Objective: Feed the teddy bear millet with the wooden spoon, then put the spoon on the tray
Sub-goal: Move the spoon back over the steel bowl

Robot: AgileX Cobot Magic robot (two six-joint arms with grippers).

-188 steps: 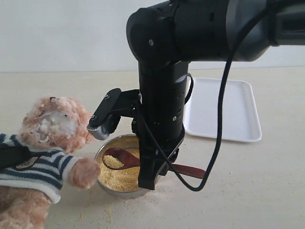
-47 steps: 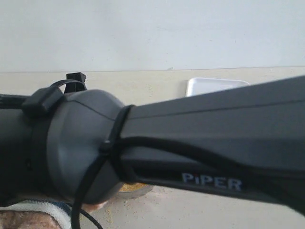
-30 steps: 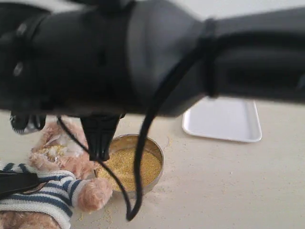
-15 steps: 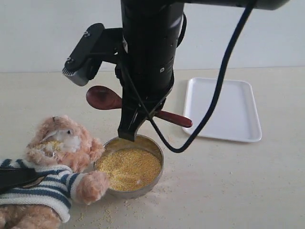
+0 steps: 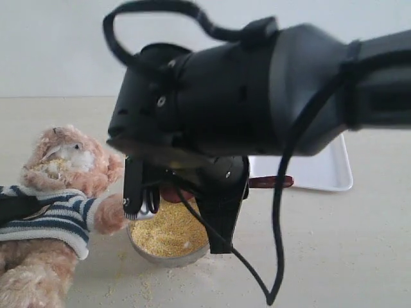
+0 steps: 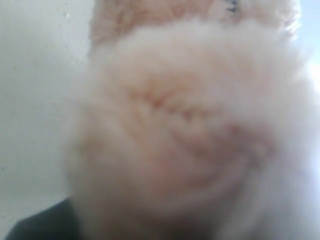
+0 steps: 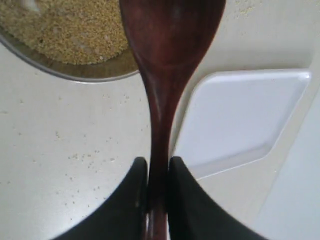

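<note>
The right gripper [image 7: 157, 163] is pinching the wooden spoon [image 7: 167, 45] low on its slim handle, with the two black fingers [image 7: 134, 200] pressed against the wood from either side. In the right wrist view the spoon's oval bowl shows only bare, dark reddish wood and overlaps the rim of the steel bowl [image 7: 75, 72]. That bowl holds the heap of millet [image 7: 65, 25]. The handle runs back over the table [image 7: 60, 130] between the steel bowl and the tray [image 7: 240, 115], which is white and lies just beside the spoon without touching it. Loose yellow grains [image 7: 85, 157] dot the table near the bowl.

In the exterior view the right arm [image 5: 257, 96] fills most of the frame (it hides nearly all of the spoon). Only a bit of the spoon's bowl shows over the millet, and the handle's end [image 5: 273, 182] sticks out in front of the tray's near edge.

The teddy bear [image 5: 64, 160] leans back at the left, with one paw [image 5: 110, 215] against the steel bowl's side and yellow grains stuck to its whitish muzzle. Its navy-and-white sweater [image 5: 61, 218] carries a small badge, too small to read. The left gripper [image 5: 19, 206] shows as a black bar across the bear's chest. I cannot tell how its jaws stand, because the left wrist view is filled with blurred fur.
</note>
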